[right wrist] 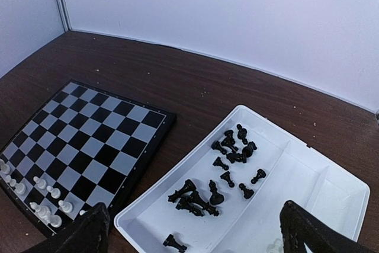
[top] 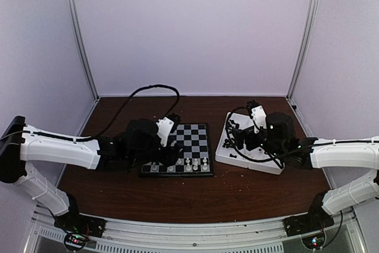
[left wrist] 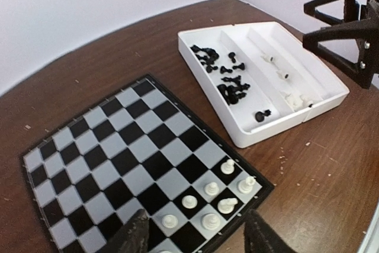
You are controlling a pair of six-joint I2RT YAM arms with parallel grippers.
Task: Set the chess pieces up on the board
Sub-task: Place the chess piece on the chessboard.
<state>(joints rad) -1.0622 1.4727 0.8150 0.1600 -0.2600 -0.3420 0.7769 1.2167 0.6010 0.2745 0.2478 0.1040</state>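
Observation:
The board [left wrist: 118, 158] lies flat with several white chess pieces [left wrist: 212, 188] standing in two rows at its near right corner. My left gripper [left wrist: 198, 238] hovers open over the board, nothing between its fingers [left wrist: 136, 232]. From above, it hides much of the board's left half [top: 172, 157]. Black chess pieces [right wrist: 228, 152] lie loose in the white tray [right wrist: 173, 170]. Directly above them my right gripper [right wrist: 198, 241] is wide open and holds nothing.
The divided tray [left wrist: 260, 137] stands just right of the board [top: 195, 134] and also holds a few white pieces [left wrist: 296, 100] in its middle compartment. My right gripper [left wrist: 349, 34] hangs above its far side. Crumbs dot the brown table between board and tray.

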